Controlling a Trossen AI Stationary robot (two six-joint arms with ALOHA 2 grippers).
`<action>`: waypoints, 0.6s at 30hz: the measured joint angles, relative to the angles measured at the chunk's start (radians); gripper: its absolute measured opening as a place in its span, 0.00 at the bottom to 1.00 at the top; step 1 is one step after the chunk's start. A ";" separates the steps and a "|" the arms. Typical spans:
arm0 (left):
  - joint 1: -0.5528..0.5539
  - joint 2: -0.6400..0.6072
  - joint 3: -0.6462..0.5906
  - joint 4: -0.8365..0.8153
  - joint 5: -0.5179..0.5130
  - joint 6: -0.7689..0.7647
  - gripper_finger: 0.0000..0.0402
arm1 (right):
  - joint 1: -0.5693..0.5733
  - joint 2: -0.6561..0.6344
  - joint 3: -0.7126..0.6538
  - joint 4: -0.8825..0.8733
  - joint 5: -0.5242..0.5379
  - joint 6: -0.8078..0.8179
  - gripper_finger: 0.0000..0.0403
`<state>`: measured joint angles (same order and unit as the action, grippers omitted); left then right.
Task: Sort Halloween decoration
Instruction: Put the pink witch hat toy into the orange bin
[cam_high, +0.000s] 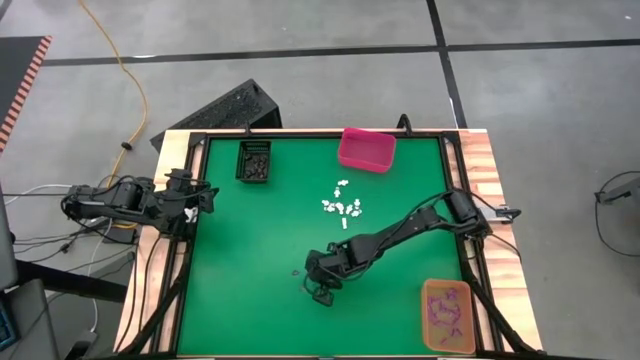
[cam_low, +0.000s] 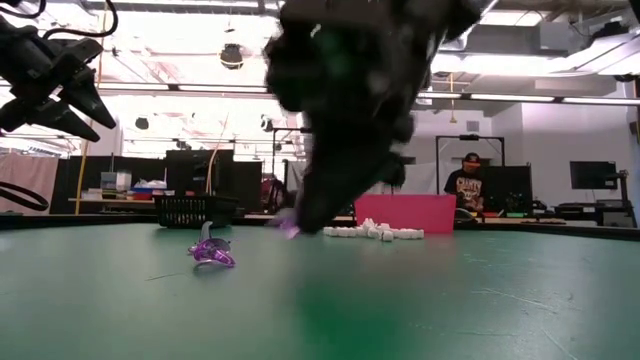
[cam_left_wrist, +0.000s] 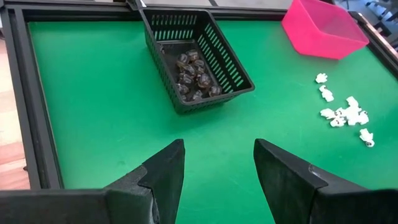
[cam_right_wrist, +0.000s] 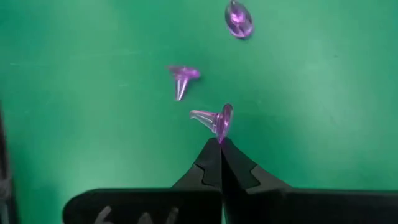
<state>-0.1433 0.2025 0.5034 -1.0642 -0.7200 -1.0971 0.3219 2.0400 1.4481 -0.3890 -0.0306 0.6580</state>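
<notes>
My right gripper (cam_right_wrist: 221, 144) is over the near middle of the green table (cam_high: 250, 250), shut on a tiny purple cone-shaped trinket (cam_right_wrist: 217, 119). Two more purple trinkets (cam_right_wrist: 182, 78) (cam_right_wrist: 238, 18) lie loose on the mat beside it; the low view shows one (cam_low: 212, 250) lying on its side. White trinkets (cam_high: 342, 207) sit in a loose cluster mid-table. Black trinkets (cam_left_wrist: 194, 74) fill the black basket (cam_left_wrist: 233, 68). My left gripper (cam_left_wrist: 217, 165) waits open and raised at the table's left edge (cam_high: 195, 200). My right gripper pinches the purple trinket by the rim of its flat disc end (cam_right_wrist: 222, 132), only at the fingertips (cam_right_wrist: 212, 152). The fingers slant down from above. The trinket's cone points sideways. Whether it is clear of the mat I cannot tell.
The pink bin (cam_high: 367, 148) stands at the far edge, the black basket (cam_high: 255, 160) at the far left, and the orange bin (cam_high: 447, 315) with purple trinkets at the near right corner. A raised black frame (cam_high: 200, 140) rims the mat. A person (cam_low: 465, 185) stands beyond the table.
</notes>
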 joint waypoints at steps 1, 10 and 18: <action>0.000 0.000 0.000 0.000 0.000 -0.002 0.45 | 0.003 -0.016 0.000 -0.028 -0.001 -0.002 0.04; 0.000 0.000 0.000 0.000 -0.010 -0.007 0.45 | 0.035 -0.188 0.001 -0.364 0.002 0.022 0.04; 0.000 0.000 0.000 0.000 -0.002 -0.017 0.45 | 0.213 -0.337 0.001 -0.617 0.048 0.292 0.04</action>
<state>-0.1436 0.2028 0.5034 -1.0637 -0.7219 -1.1137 0.5345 1.7029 1.4490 -1.0060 0.0170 0.9495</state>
